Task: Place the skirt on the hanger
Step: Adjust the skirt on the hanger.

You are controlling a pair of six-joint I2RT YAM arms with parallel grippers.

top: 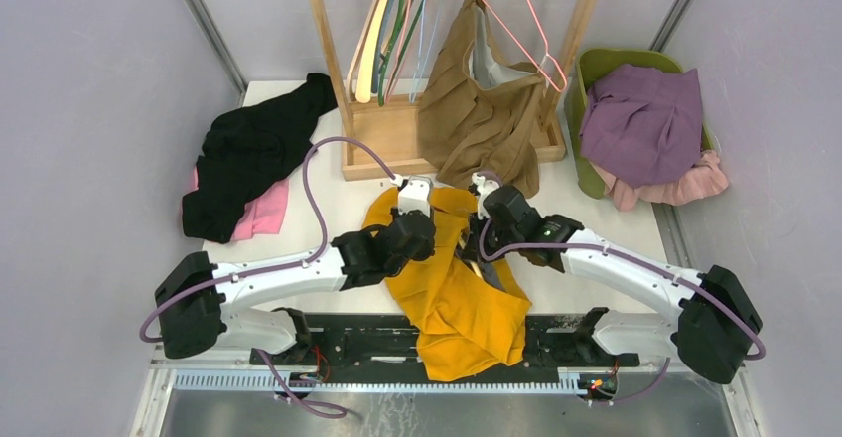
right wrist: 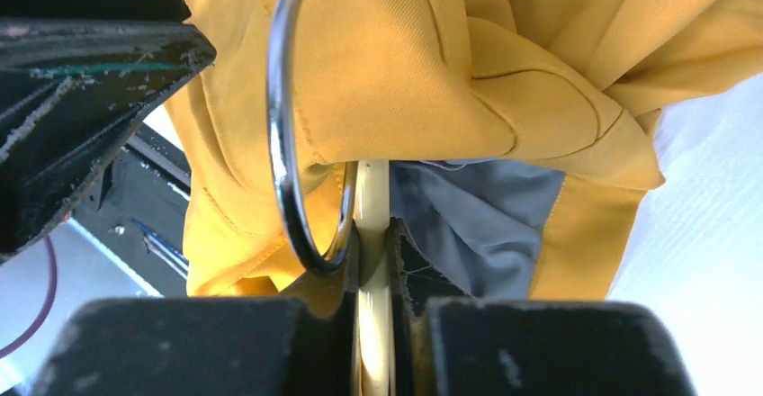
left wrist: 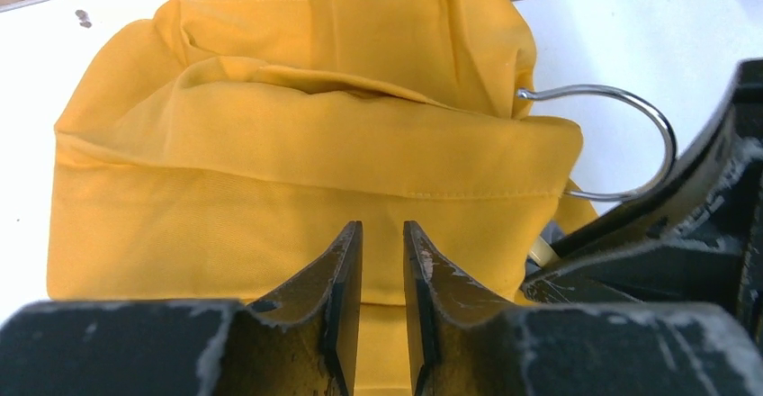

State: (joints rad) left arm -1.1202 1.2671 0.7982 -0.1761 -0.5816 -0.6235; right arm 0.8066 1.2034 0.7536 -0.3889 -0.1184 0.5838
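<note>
The yellow skirt (top: 459, 303) lies crumpled between both arms and hangs over the table's near edge. My right gripper (top: 486, 209) is shut on the cream hanger (right wrist: 372, 225), just below its metal hook (right wrist: 281, 135). The skirt (right wrist: 423, 72) drapes over the hanger and shows a grey lining. My left gripper (top: 416, 209) is over the skirt's upper left part. Its jaws stand a narrow gap apart with flat yellow fabric (left wrist: 297, 144) showing through, none visibly pinched. The hook (left wrist: 652, 121) pokes out at the skirt's right edge, beside my right gripper's body (left wrist: 693, 225).
A wooden rack (top: 392, 134) with several hangers (top: 392, 20) and a brown garment (top: 482, 109) stands just behind the skirt. Black and pink clothes (top: 248, 159) lie at the left. A green basket (top: 581, 119) with purple and pink clothes (top: 645, 119) stands at the right.
</note>
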